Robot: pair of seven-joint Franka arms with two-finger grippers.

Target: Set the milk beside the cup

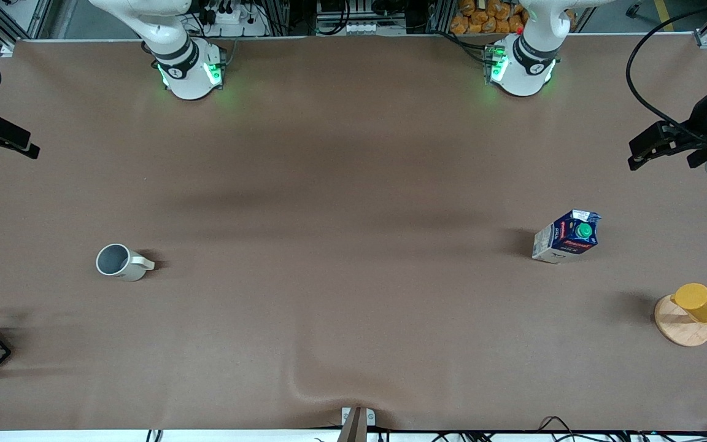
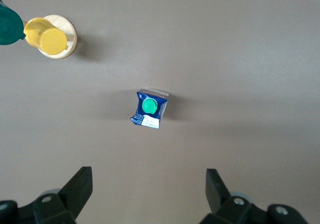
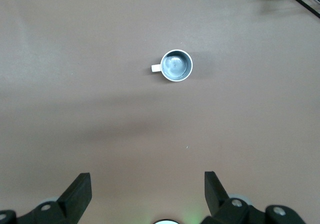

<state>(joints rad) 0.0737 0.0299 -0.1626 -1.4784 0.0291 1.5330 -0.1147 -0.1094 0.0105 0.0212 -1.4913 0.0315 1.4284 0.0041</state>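
Milk [image 1: 566, 237] is positioned upright toward the left arm's end of the table, well apart from the cup [image 1: 120, 263] at the right arm's end. The right gripper [image 3: 145, 194] is held over bare table, fingers spread, empty. The left gripper [image 2: 149, 194] is likewise held spread and empty.
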